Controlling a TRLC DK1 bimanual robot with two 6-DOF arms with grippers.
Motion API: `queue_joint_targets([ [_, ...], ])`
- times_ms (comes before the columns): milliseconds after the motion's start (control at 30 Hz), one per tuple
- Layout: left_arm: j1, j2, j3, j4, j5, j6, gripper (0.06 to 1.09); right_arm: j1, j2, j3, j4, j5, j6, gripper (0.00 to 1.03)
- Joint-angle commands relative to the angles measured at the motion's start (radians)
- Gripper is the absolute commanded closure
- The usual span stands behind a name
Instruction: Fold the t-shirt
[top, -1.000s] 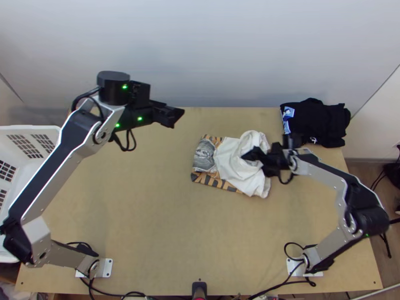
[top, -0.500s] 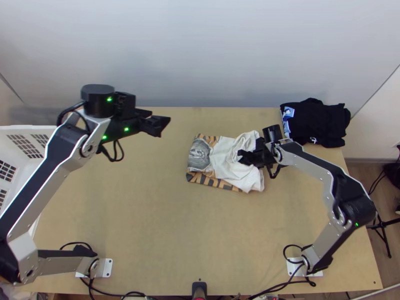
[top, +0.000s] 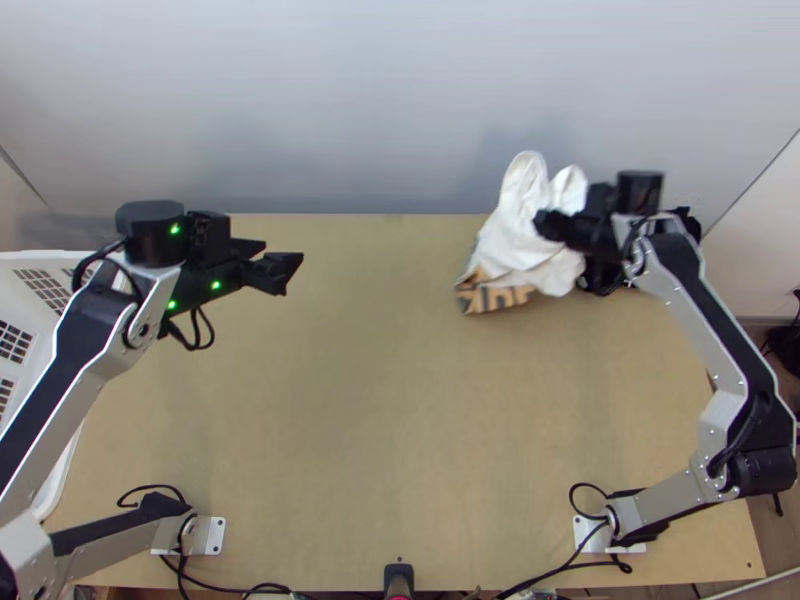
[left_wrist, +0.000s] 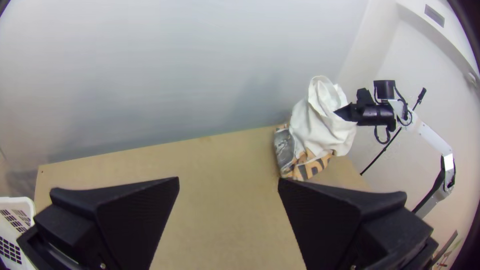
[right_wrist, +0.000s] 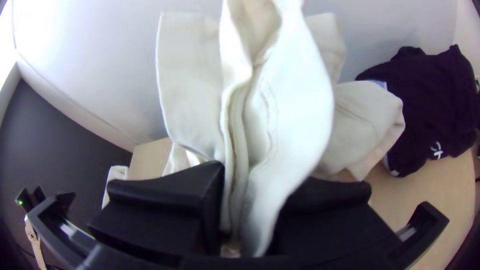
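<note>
"Pinching what, that right gripper (top: 549, 224)?"

"White cloth of the t-shirt (top: 512, 238). The right wrist view shows its layers running between the two fingers."

"And where is the shirt?"

"At one o'clock on the table (top: 390, 410), toward the far edge. The gripper has it from the shirt's three o'clock side. It is bunched, white folds standing up at twelve, and the orange and dark print shows at its seven. Whether its lower end touches the wood, nobody can tell from here."

"What about the left gripper (top: 283, 252)?"

"Up at eleven o'clock, well apart from the shirt, its fingers spread wide."

"Anything else around?"

"Dark clothes (right_wrist: 432, 95) lie at two o'clock, partly behind the right gripper in the top view. A white basket (top: 62, 262) stands at nine, by the table's side."
</note>
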Motion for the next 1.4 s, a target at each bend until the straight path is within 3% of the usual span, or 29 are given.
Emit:
queue_joint_targets([
  [0, 0.017, -0.079, -0.087, 0.016, 0.001, 0.009, 0.12, -0.122, 0.018, 0.168, -0.040, 0.000, -0.007, 1.00],
  [133, 0.030, -0.099, -0.096, 0.017, 0.001, 0.009, 0.12, -0.242, 0.064, 0.214, -0.055, -0.017, -0.007, 1.00],
  [233, 0.028, -0.105, -0.111, 0.017, 0.001, 0.009, 0.12, -0.326, 0.106, 0.219, -0.013, -0.083, -0.010, 1.00],
  [500, 0.024, -0.111, -0.150, 0.042, 0.002, -0.005, 0.12, -0.472, 0.291, 0.260, 0.072, -0.149, -0.133, 1.00],
  [667, 0.013, -0.134, -0.180, 0.040, 0.001, -0.008, 0.12, -0.501, 0.429, 0.254, 0.072, -0.149, -0.285, 1.00],
  [833, 0.017, -0.173, -0.225, 0.039, -0.024, -0.002, 0.12, -0.540, 0.521, 0.293, 0.182, -0.133, -0.295, 1.00],
  [1000, 0.024, -0.225, -0.296, 0.034, -0.036, 0.006, 0.12, -0.552, 0.586, 0.286, 0.199, -0.107, -0.469, 1.00],
  [1233, 0.025, -0.274, -0.329, 0.013, -0.056, 0.005, 0.12, -0.639, 0.704, 0.337, 0.170, -0.097, -0.528, 1.00],
  [1267, 0.027, -0.279, -0.331, 0.008, -0.059, 0.006, 0.12, -0.649, 0.707, 0.343, 0.155, -0.098, -0.541, 0.97],
  [1300, 0.027, -0.280, -0.331, 0.007, -0.065, 0.006, 0.12, -0.655, 0.710, 0.346, 0.142, -0.098, -0.539, 0.81],
  [1367, 0.031, -0.282, -0.334, -0.001, -0.073, 0.008, 0.12, -0.662, 0.710, 0.359, 0.083, -0.098, -0.541, 0.29],
])
